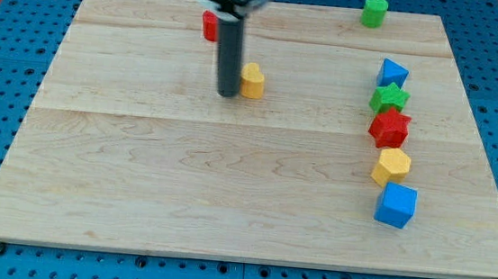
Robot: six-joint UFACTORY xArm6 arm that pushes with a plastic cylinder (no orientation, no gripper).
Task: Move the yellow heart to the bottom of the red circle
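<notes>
Step in hand: pushing stage, judged under way; small yellow heart-shaped block (252, 81) not yet below the red circle.
Tip: dark rod's lower end, my tip (228, 93), down on the pale wooden board (226, 192), touching or just beside the heart's left side; no jaws, nothing held, only pushing possible.
Yellow heart: upper middle of the board, right of the rod.
Red circle: small red round block (209, 25) near the view's top, up and left of the heart, partly hidden by the rod.
Next move: likely a shift round to the heart's right side, then a nudge leftward until under the red block.
Hard to make out: exact tip contact; red block's full outline.
Elsewhere: green cylinder (374, 11) at top right, well apart.
</notes>
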